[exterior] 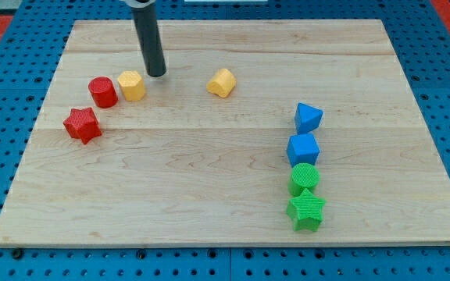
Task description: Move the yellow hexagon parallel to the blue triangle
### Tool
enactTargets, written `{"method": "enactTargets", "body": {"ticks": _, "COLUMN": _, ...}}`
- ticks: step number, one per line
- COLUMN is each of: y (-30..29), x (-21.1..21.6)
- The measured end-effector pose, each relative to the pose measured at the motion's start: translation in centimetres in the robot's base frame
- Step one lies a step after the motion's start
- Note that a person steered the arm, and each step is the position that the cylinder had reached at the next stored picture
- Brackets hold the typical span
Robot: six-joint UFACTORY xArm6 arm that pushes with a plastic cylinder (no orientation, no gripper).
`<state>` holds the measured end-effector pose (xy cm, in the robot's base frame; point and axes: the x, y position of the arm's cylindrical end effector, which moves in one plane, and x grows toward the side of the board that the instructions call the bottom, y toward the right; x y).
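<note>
The yellow hexagon (pixel 132 85) lies at the upper left of the wooden board (pixel 209 187). The blue triangle (pixel 308 118) lies at the right, the topmost of a column of blocks. My tip (pixel 156 74) rests on the board just to the right of the yellow hexagon and slightly above it, very close to it; I cannot tell if they touch. The dark rod rises from there to the view's top edge.
A red cylinder (pixel 102 92) sits against the hexagon's left, with a red star (pixel 82 125) below it. A yellow heart-like block (pixel 221 82) lies right of my tip. Below the triangle come a blue cube (pixel 303 148), a green cylinder (pixel 305 178) and a green star (pixel 306 209).
</note>
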<state>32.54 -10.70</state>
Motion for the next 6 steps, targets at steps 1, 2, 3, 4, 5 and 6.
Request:
{"method": "enactTargets", "body": {"ticks": 1, "y": -2.7, "x": -2.9}}
{"method": "enactTargets", "body": {"ticks": 2, "y": -8.2, "x": -0.8}}
{"method": "enactTargets", "body": {"ticks": 3, "y": -6.9, "x": 2.1}}
{"method": "enactTargets", "body": {"ticks": 4, "y": -2.5, "x": 3.3}}
{"method": "enactTargets", "body": {"ticks": 5, "y": -1.8, "x": 3.2}}
{"method": "enactTargets", "body": {"ticks": 6, "y": -1.2, "x": 3.6}}
